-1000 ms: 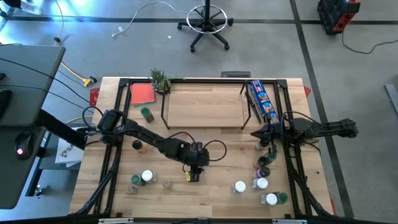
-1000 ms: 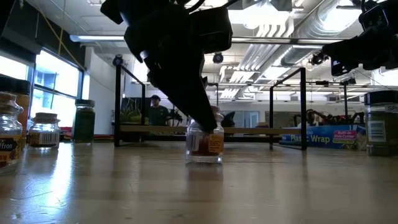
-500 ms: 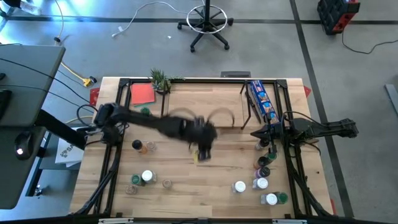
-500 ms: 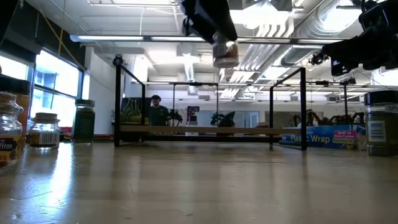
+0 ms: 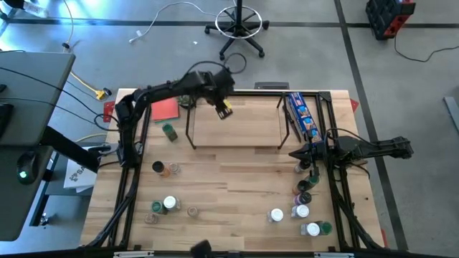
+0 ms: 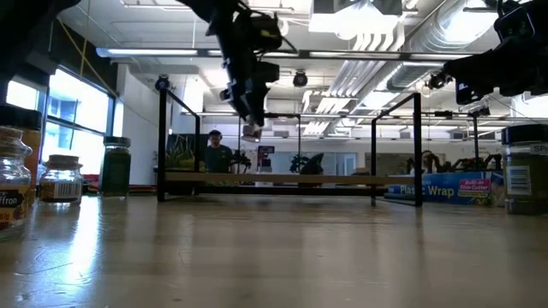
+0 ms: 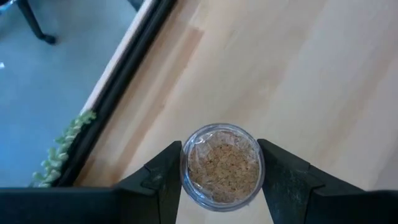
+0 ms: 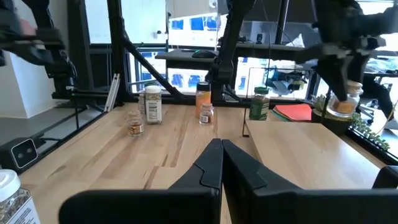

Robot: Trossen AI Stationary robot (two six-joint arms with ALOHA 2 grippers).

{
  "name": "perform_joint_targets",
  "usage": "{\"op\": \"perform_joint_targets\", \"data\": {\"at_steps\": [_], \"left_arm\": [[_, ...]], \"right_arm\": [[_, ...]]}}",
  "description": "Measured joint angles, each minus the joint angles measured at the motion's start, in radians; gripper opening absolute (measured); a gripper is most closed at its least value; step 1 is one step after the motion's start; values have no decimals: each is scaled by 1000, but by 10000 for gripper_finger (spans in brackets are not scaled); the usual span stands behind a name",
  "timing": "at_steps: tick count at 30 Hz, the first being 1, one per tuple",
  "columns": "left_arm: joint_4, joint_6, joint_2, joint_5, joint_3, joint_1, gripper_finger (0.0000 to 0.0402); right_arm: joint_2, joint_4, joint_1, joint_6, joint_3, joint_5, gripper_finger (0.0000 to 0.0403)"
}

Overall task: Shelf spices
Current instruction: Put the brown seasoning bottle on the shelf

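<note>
Spice jar (image 7: 221, 165) with a clear lid and tan, crumbly contents is sitting clamped between the two fingers of the left gripper (image 5: 223, 109), which is hanging above the far left part of the shelf (image 5: 247, 132). Judging by that pose, the jar is being carried over for setting down: its lid is facing up toward the wrist camera, so it is probably being kept upright so that it can go down on its base. In the low view the jar (image 6: 251, 130) is hanging clear of the board below the gripper, not yet touching it. The shelf board is carrying no jars at this point, so the shelving looks to be at its very start.

The right gripper (image 5: 295, 154) is waiting with its fingers pressed together and holding nothing, beside the shelf's near right leg. Its parking spot seems sensible, since a cluster of jars (image 5: 307, 188) is lying just beside and nearer than it.

Counting in the overhead view: roughly seven jars are grouped near the right gripper, about six are standing well away on the left side of the table, plus the one in the left gripper's grasp. Some are crowding each other, so the totals are approximate.
</note>
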Motion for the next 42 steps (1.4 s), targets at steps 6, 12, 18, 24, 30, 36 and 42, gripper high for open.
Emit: {"op": "perform_joint_targets", "data": {"at_steps": [6, 12, 18, 24, 30, 36, 42], "left_arm": [[-5, 22, 6, 36, -62, 48, 166], [77, 3, 6, 23, -156, 32, 166], [182, -64, 4, 11, -249, 23, 170], [208, -75, 3, 5, -261, 24, 191], [196, -75, 3, 0, -262, 25, 195], [176, -68, 4, -35, -262, 26, 214], [153, -31, -1, -70, -262, 29, 222]], "right_arm": [[1, 0, 0, 0, 0, 0, 0], [1, 0, 0, 0, 0, 0, 0], [1, 0, 0, 0, 0, 0, 0], [1, 0, 0, 0, 0, 0, 0], [1, 0, 0, 0, 0, 0, 0], [1, 0, 0, 0, 0, 0, 0], [1, 0, 0, 0, 0, 0, 0]]}}
